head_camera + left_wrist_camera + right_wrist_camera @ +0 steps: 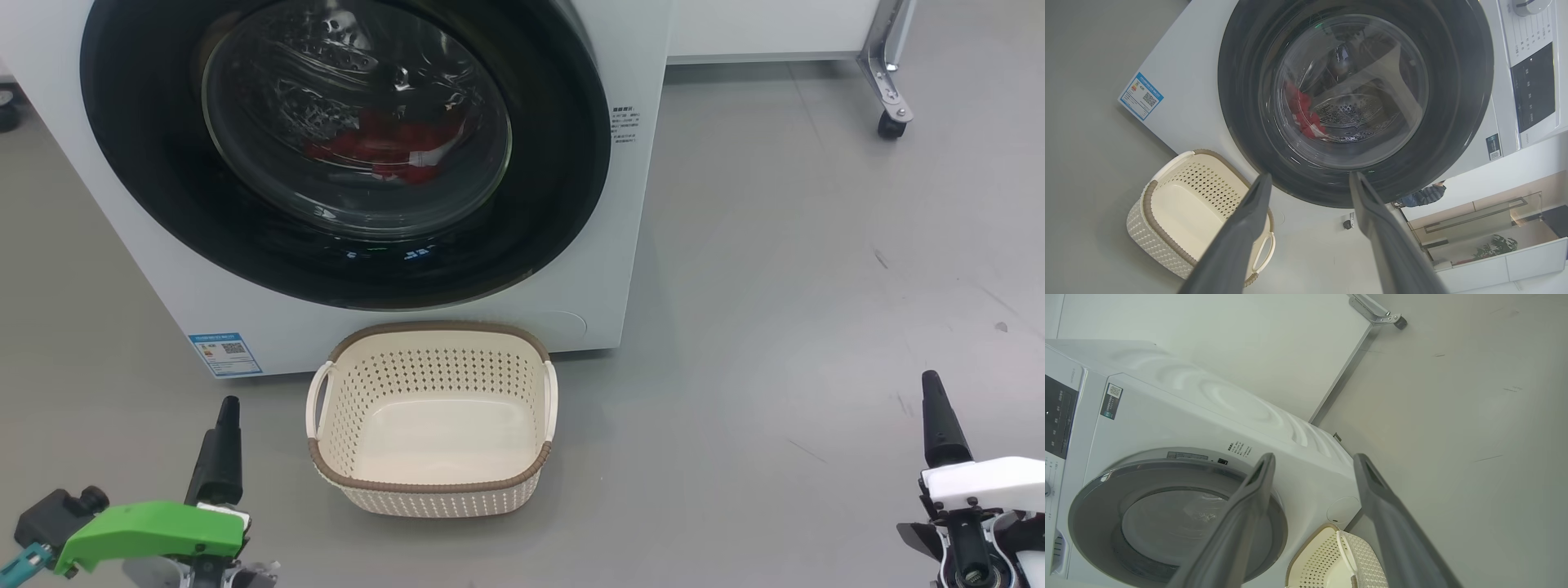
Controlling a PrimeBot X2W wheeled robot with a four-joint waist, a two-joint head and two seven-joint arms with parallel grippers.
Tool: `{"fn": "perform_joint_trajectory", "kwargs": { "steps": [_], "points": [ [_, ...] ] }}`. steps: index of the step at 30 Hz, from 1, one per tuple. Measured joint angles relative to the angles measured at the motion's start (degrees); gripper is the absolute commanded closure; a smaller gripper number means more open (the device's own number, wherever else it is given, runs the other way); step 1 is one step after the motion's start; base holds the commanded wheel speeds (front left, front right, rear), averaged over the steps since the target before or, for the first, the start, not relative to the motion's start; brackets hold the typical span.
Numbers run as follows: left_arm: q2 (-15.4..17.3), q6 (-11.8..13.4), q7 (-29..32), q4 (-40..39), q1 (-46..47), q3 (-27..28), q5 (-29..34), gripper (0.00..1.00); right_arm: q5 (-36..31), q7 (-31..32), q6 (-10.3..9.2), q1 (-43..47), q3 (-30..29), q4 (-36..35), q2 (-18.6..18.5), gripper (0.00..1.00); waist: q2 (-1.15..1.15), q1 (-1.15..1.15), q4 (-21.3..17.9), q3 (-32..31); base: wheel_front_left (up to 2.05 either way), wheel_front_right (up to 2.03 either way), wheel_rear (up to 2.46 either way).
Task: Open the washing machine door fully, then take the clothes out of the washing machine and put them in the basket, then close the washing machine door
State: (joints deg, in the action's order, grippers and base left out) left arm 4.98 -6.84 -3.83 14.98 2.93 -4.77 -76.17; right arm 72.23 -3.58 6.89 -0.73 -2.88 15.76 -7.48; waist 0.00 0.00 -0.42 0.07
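Observation:
The washing machine (122, 269) is a white box, and its round black washing machine door (163, 188) is slightly ajar. Red clothes (392, 151) lie in the drum behind the glass window. The cream basket (433, 328) stands on the floor just in front of the machine and has nothing in it. My left gripper (1309, 175) is open and holds nothing. It points at the lower part of the door (1241, 102), with the basket (1151, 196) to its right. One left finger (222, 449) rises left of the basket. My right gripper (1314, 456) is open and holds nothing, with one finger (939, 416) far to the right.
A metal leg on a caster (890, 82) stands at the back right under a white unit. Bare grey floor (816, 286) stretches right of the machine and the basket. A blue label (224, 353) sits low on the machine's front, and its control panel (1533, 90) is above the door.

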Motion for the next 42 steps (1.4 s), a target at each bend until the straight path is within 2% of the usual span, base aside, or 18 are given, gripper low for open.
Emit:
{"fn": "perform_joint_trajectory", "kwargs": {
  "steps": [8, 16, 26, 34, 42],
  "points": [
    [1.5, 0.6, -1.6, -0.3, 0.2, -2.0, 8.7, 0.0, -9.6, -1.8, -1.24, -0.4, 2.1, -0.7, -2.3, 0.0, 0.0, 0.0, 0.0, -0.2, 0.0, 0.0, 0.0],
    [2.2, 2.6, -3.0, -2.5, 1.5, -2.8, 19.9, 0.0, -20.7, -3.4, -3.1, -0.6, 4.9, -2.0, -4.4, 0.0, 0.0, 0.0, 0.0, -0.3, 0.0, 0.0, 0.0],
    [3.1, 5.6, -5.1, -4.0, 1.6, -5.9, 33.2, 0.0, -32.2, -5.3, -5.59, -0.8, 8.8, -2.9, -5.1, 0.0, 0.0, 0.0, 0.1, -0.3, 0.0, 0.0, 0.0],
    [2.9, 7.6, -6.4, -4.2, 1.3, -7.6, 40.6, 0.0, -39.4, -6.5, -7.08, -0.8, 11.3, -2.7, -5.4, 0.0, 0.0, 0.0, 0.1, -0.3, 0.0, 0.0, 0.0],
    [2.0, 8.6, -8.2, -4.0, 0.5, -8.8, 46.4, 0.0, -45.7, -8.4, -8.17, -0.5, 13.0, -2.6, -5.4, 0.0, 0.0, 0.0, 0.0, -0.4, 0.0, 0.0, 0.0]
  ]
}}
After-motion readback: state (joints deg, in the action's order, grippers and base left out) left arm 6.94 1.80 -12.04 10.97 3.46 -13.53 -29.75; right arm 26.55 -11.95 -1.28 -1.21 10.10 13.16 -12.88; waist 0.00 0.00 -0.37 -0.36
